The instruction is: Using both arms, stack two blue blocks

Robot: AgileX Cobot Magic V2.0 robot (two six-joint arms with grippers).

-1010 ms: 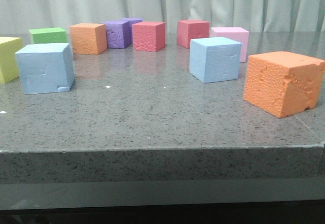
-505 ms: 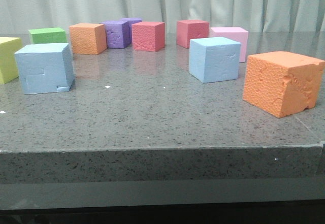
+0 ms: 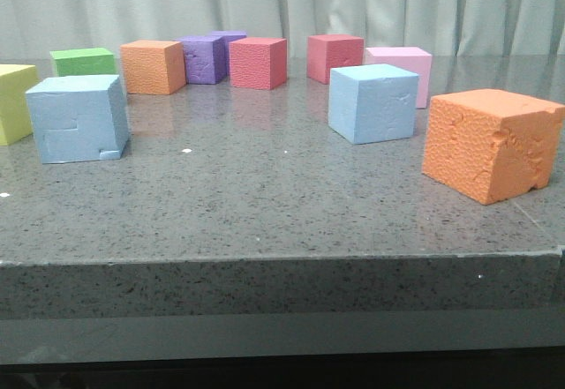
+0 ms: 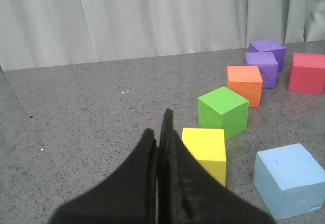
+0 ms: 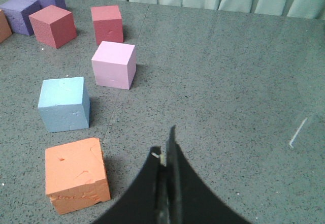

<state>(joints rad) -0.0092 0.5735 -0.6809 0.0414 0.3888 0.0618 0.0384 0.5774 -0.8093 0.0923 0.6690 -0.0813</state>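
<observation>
No block moved; only wrist views show closed left end effector (image 4: 158,132).

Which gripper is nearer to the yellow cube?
Left. The left gripper, shut, hangs well above and short of the yellow cube. The right gripper, also shut, is at the table's near side, by the large orange cube, yellow cube out of sight.

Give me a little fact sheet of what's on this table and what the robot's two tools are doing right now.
surface: grey speckled table
left blue block: stepped groove, beside yellow block
right blue block: in front of pink block
blue blocks stacked: no, wide apart
nearest block: large orange block
left tool: shut, empty
right tool: shut, empty
back row: green, orange, purple, red blocks
</observation>
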